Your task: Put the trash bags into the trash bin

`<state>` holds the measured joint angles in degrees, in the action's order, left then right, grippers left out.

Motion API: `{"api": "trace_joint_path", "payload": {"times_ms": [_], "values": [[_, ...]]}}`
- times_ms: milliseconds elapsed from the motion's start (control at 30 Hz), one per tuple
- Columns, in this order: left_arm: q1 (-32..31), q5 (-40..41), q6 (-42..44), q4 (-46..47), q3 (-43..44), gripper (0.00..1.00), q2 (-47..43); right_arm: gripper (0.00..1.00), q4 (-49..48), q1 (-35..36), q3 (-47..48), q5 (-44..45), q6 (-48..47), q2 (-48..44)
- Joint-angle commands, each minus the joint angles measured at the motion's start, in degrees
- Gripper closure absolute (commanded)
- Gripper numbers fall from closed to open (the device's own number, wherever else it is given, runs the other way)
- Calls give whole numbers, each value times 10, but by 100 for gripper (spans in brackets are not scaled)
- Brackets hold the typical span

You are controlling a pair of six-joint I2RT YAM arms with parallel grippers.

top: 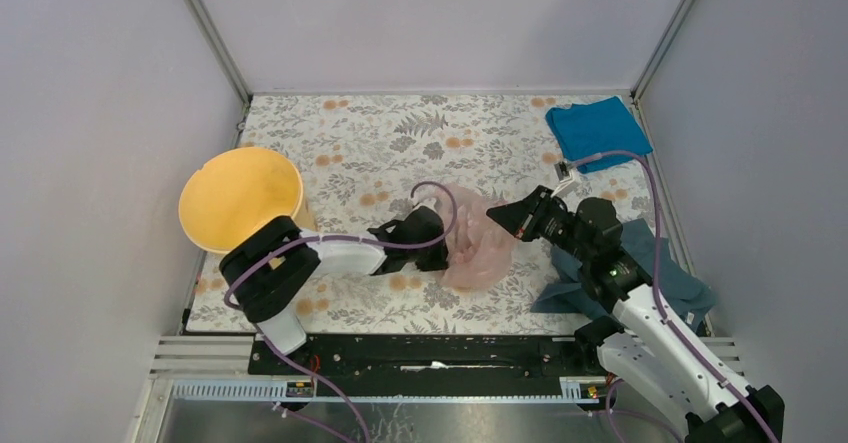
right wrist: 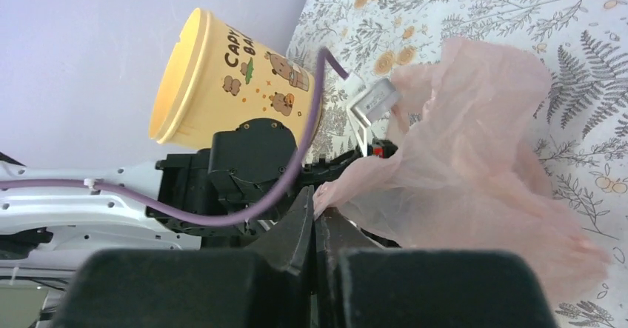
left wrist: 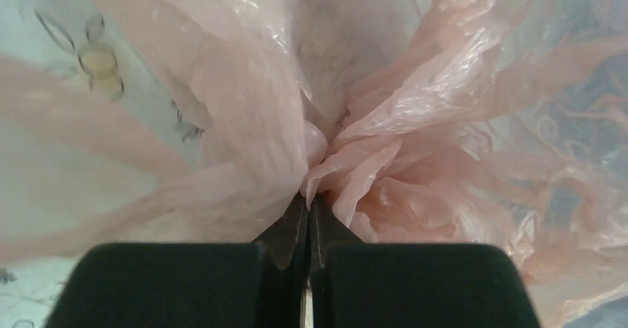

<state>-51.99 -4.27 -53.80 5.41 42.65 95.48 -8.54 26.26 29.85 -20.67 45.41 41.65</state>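
The pale-pink crinkly trash bag (top: 478,246) lies bunched on the floral table between the two arms. My left gripper (top: 447,251) is shut on its left side; in the left wrist view the plastic (left wrist: 385,121) gathers into the closed fingertips (left wrist: 308,197). My right gripper (top: 497,216) is shut on the bag's right edge; a fold of pink film (right wrist: 474,150) is pinched at its tips (right wrist: 314,206). The yellow-orange trash bin (top: 240,196) stands at the table's left, behind the left arm, and shows printed cartoon figures (right wrist: 237,76) in the right wrist view.
A bright blue cloth (top: 597,129) lies at the back right corner. A grey-blue cloth (top: 655,278) lies under the right arm at the right side. Grey walls close the table on three sides. A purple cable (top: 440,203) loops over the left wrist.
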Motion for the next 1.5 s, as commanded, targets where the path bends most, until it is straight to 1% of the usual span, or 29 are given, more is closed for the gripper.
{"api": "trace_joint_path", "payload": {"times_ms": [0,100,133,167,200,333,400,433,467,500,600,700,900,967,1067,1133,1333,1400,1467], "values": [[-5,64,18,-33,56,100,1,100,13,2,17,-15,25,10],[-6,59,45,-59,81,100,-23,100,47,2,18,9,-5,3],[-6,58,53,-81,89,98,-35,100,65,2,23,16,-18,2],[-6,59,62,-98,94,92,-51,100,78,2,29,24,-32,0],[-6,60,69,-113,93,79,-71,100,108,2,35,34,-47,-3],[-5,63,104,-161,76,35,-184,100,180,2,52,84,-112,-21],[-3,67,127,-201,82,20,-240,100,214,1,59,103,-142,-27],[0,72,139,-223,89,10,-258,100,225,1,63,107,-156,-29],[8,78,148,-248,98,2,-270,100,237,1,66,107,-168,-33],[19,85,154,-271,108,1,-279,100,246,2,68,108,-179,-37],[70,59,171,-290,125,1,-278,100,262,2,70,105,-199,-53],[105,53,187,-290,162,1,-228,100,272,2,74,107,-206,-60],[108,96,237,-293,257,1,-72,100,286,2,79,113,-213,-70],[109,78,245,-273,265,1,-35,100,289,2,78,113,-215,-73],[109,56,239,-232,262,1,-4,100,293,2,76,111,-216,-75],[111,67,231,-230,268,6,15,100,296,1,74,109,-217,-75],[115,72,223,-192,260,30,39,100,295,2,68,106,-214,-80],[118,69,221,-180,260,40,50,100,294,2,68,106,-214,-81],[122,72,221,-175,262,56,55,100,297,2,69,108,-214,-80]]}}
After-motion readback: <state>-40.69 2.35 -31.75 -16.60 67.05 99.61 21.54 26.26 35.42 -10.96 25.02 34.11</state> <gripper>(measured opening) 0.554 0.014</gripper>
